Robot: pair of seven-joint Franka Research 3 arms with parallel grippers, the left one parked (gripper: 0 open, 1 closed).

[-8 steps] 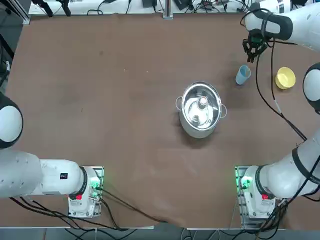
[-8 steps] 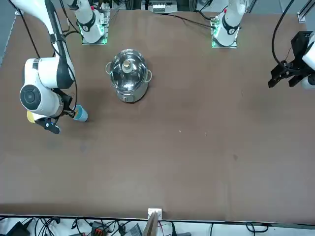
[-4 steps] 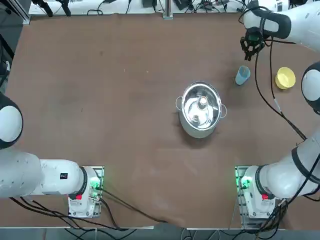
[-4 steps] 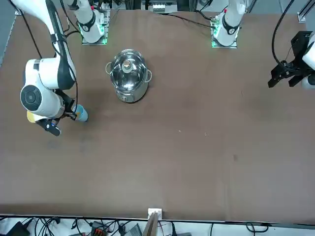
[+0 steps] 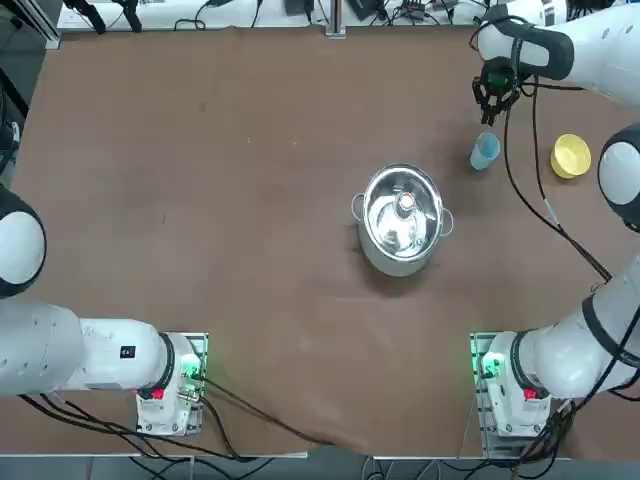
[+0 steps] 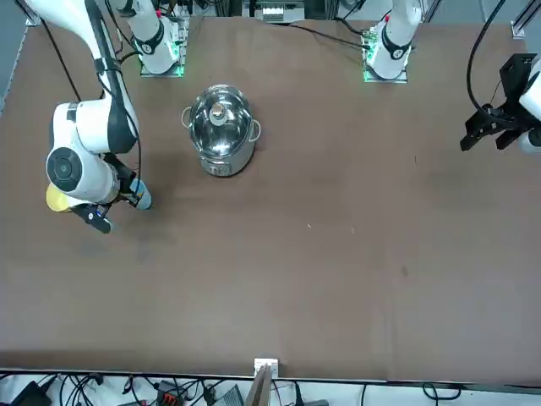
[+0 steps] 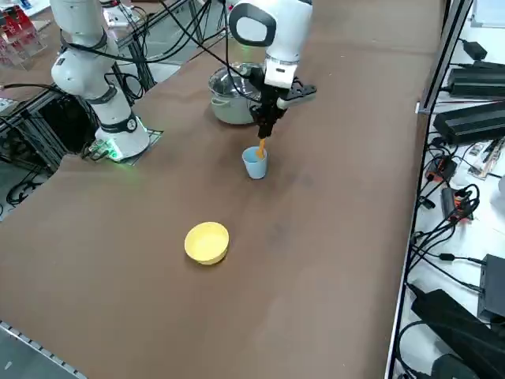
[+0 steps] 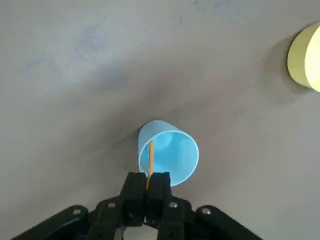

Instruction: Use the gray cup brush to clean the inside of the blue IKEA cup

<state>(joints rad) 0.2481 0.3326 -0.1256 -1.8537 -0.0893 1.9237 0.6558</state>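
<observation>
The blue IKEA cup (image 5: 484, 152) stands upright on the brown table at the far right, between the steel pot and the yellow bowl. My right gripper (image 7: 265, 129) hangs straight above it, shut on the gray cup brush (image 7: 260, 148), of which a thin orange handle shows. In the wrist view the brush (image 8: 149, 159) runs from the shut gripper (image 8: 149, 181) down into the mouth of the cup (image 8: 175, 150). Its lower end reaches the cup's (image 7: 255, 164) rim in the side view; how deep it goes I cannot tell. The arm hides the gripper in the front view, where the cup (image 6: 143, 200) peeks out.
A steel pot (image 5: 402, 218) stands mid-table, nearer the robot's bases than the cup and to its left. A small yellow bowl (image 5: 570, 156) lies to the right of the cup, near the table's right edge. Cables hang from the right arm (image 5: 535, 190).
The right gripper, still shut on the brush, has shifted a little leftward over the table and now sits above the cup. Cup, pot and bowl have stayed in place.
</observation>
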